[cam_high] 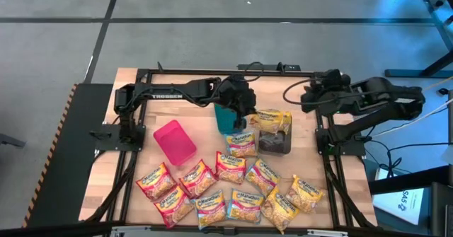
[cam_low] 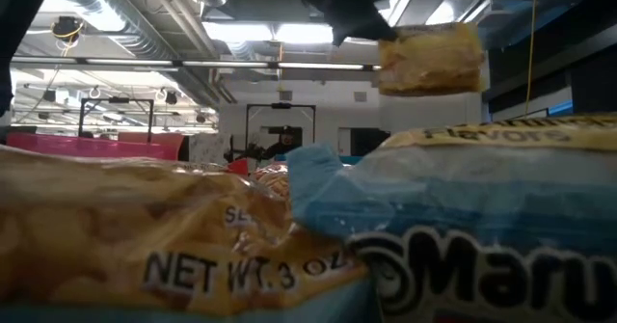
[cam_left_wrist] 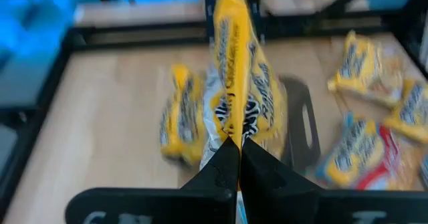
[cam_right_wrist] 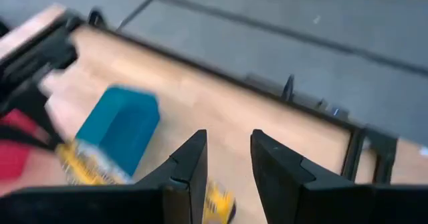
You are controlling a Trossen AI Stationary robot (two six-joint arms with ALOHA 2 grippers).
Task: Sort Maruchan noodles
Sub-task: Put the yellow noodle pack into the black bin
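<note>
- The left gripper has its fingers pinched together on a yellow Maruchan packet, which hangs edge-on in the air just above the grey bin.
- That grey bin already has a yellow packet or two lying across its top.
- Right beside the grey bin, on the left arm's side, stands the teal bin, partly covered by the arm's wrist.
- Farther out on that same side, the pink bin sits tilted on the wooden table.
- The rest of the Maruchan noodles, in red, yellow and light-blue wrappers, lie scattered in front of the grey bin toward the table's near edge.
- The right gripper waits behind the grey bin near the table's back edge, its fingers apart and holding nothing.
</note>
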